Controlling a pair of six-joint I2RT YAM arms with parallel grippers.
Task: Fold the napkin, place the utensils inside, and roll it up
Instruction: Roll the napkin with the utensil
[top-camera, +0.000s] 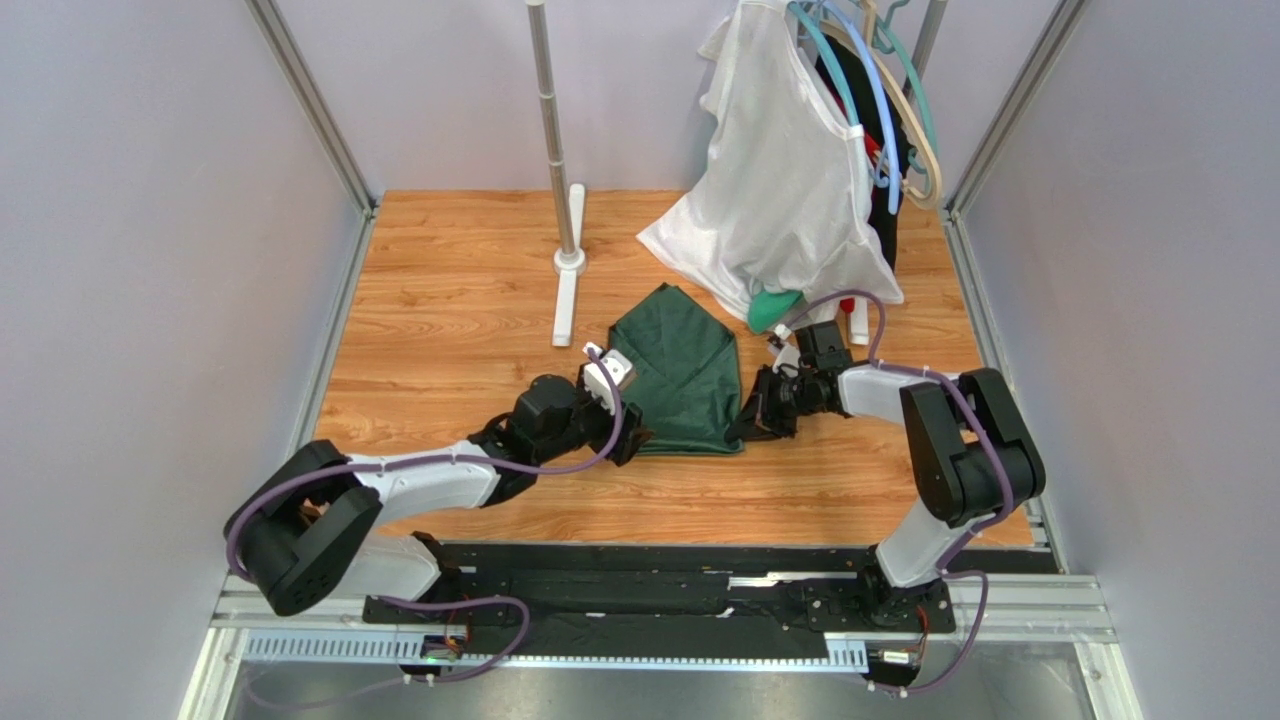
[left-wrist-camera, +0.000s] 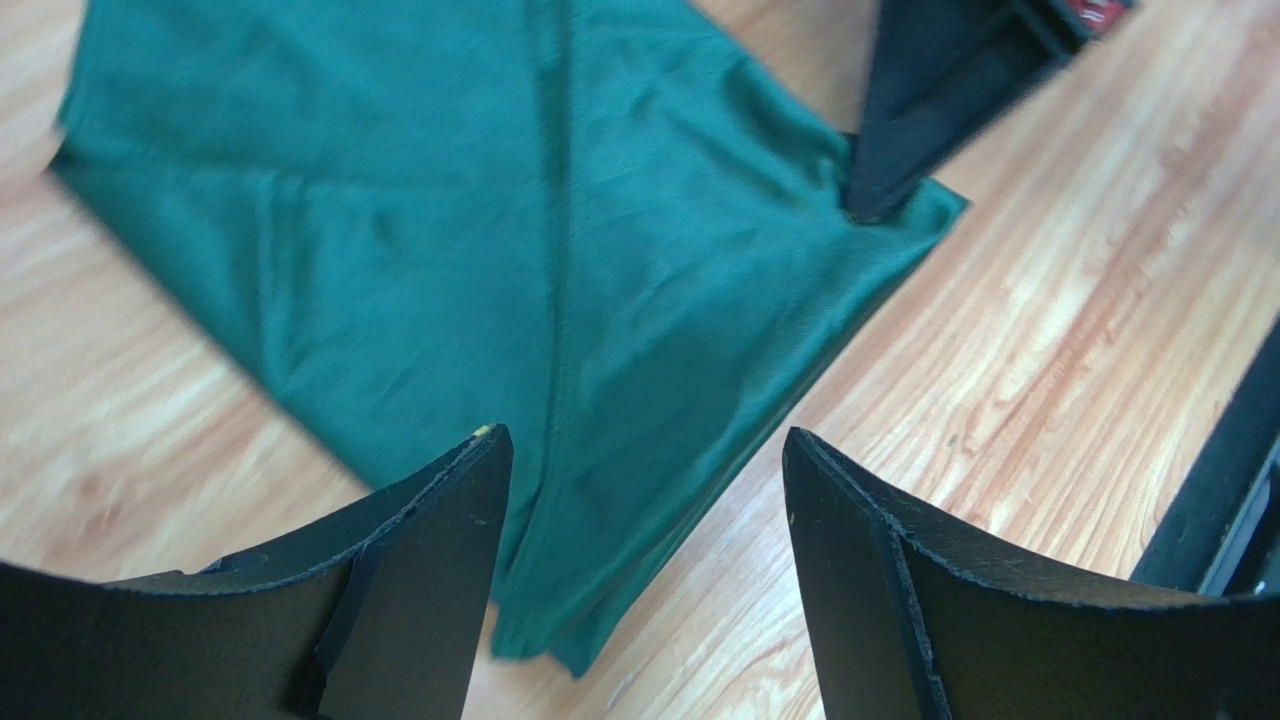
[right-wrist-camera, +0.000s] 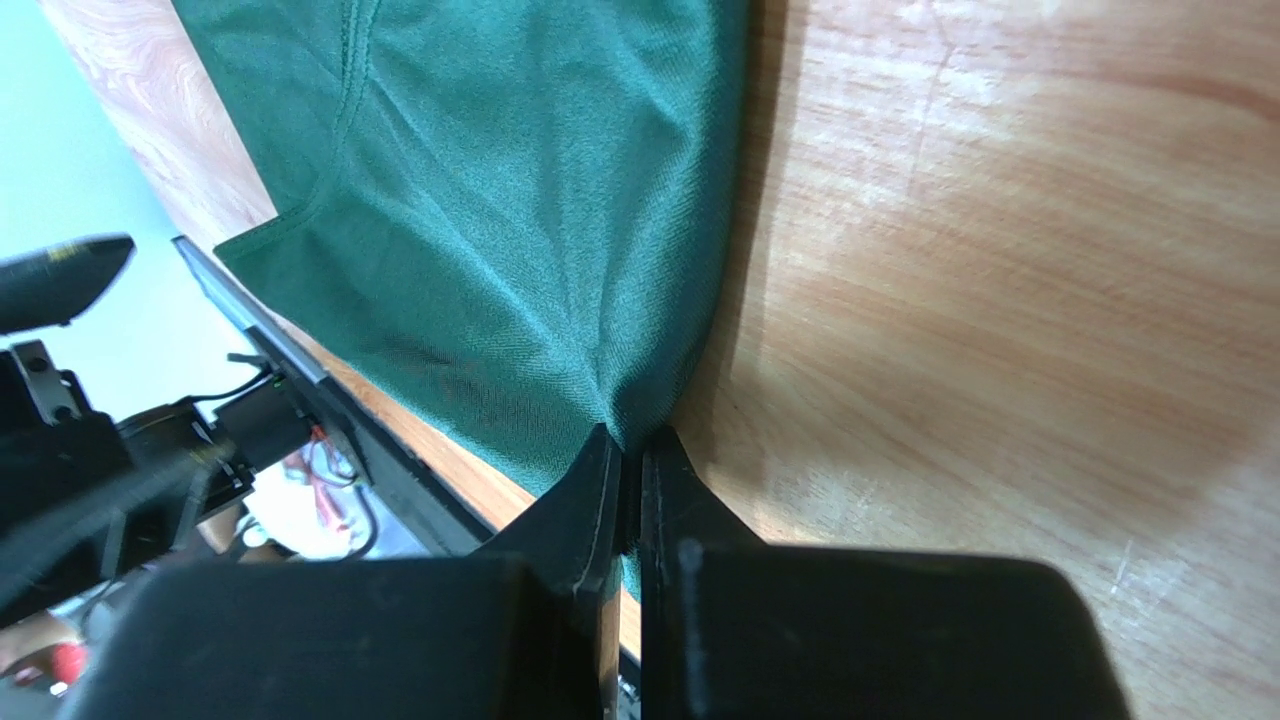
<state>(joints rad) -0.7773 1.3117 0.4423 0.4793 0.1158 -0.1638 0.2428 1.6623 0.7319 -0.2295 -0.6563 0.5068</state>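
Pale walls close in the wooden counter (top-camera: 451, 300) that my two arms are bolted to, and the dark green napkin (top-camera: 679, 368) lies flat on the wood about in its middle, so I place everything else from that cloth. It is laid in more than one layer, with a point toward the far side and a straight near edge; my left wrist view shows a seam or crease running down its length (left-wrist-camera: 556, 225). Beyond the napkin's far right side a white garment (top-camera: 781, 180) hangs from a bunch of hangers (top-camera: 887, 105), its hem reaching down near the cloth, and a scrap of brighter green fabric (top-camera: 774, 308) peeks out under it, just beside the napkin's far right edge. Beyond the napkin's far left side stands a metal pole (top-camera: 553, 135) on a white foot. My left tool (top-camera: 624, 432) is at the napkin's near left corner, released, its two fingers spread wide with the cloth's near edge showing between them (left-wrist-camera: 646, 450); I cannot tell whether it touches the fabric. My right tool (top-camera: 751, 413) is at the napkin's near right corner, clenched on the napkin: in my right wrist view the fingers meet (right-wrist-camera: 631, 450) and the cloth puckers into them, the corner pinched at the tips.
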